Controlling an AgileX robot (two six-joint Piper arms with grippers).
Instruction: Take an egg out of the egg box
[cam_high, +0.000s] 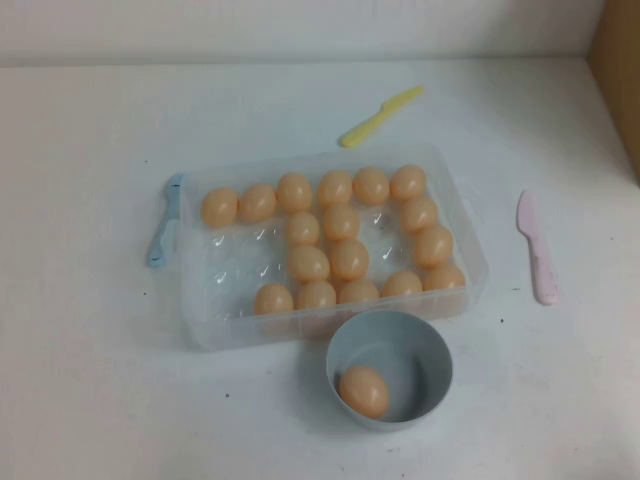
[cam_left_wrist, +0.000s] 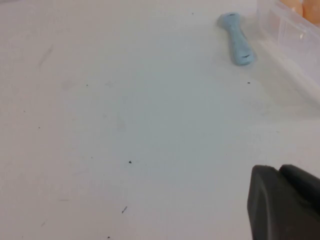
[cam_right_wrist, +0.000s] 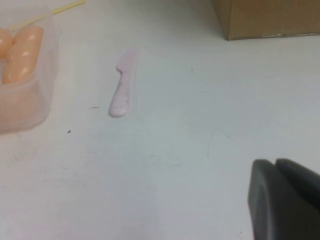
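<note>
The clear plastic egg box (cam_high: 235, 270) lies mid-table and holds several peach-orange eggs (cam_high: 349, 258) along its far, right and near sides; its left dimples are bare. One more egg (cam_high: 364, 391) lies in the pale blue-grey bowl (cam_high: 432, 360) just in front of the box. Neither gripper shows in the high view. My left gripper (cam_left_wrist: 278, 169) is shut and empty over bare table left of the box (cam_left_wrist: 290, 30). My right gripper (cam_right_wrist: 275, 162) is shut and empty over bare table right of the box (cam_right_wrist: 35, 100), where several eggs (cam_right_wrist: 22, 55) show.
A blue plastic knife (cam_high: 165, 222) lies against the box's left side and shows in the left wrist view (cam_left_wrist: 237, 45). A yellow knife (cam_high: 380, 115) lies behind the box. A pink knife (cam_high: 537, 247) lies to the right (cam_right_wrist: 122, 85). A cardboard box (cam_high: 620, 70) stands far right.
</note>
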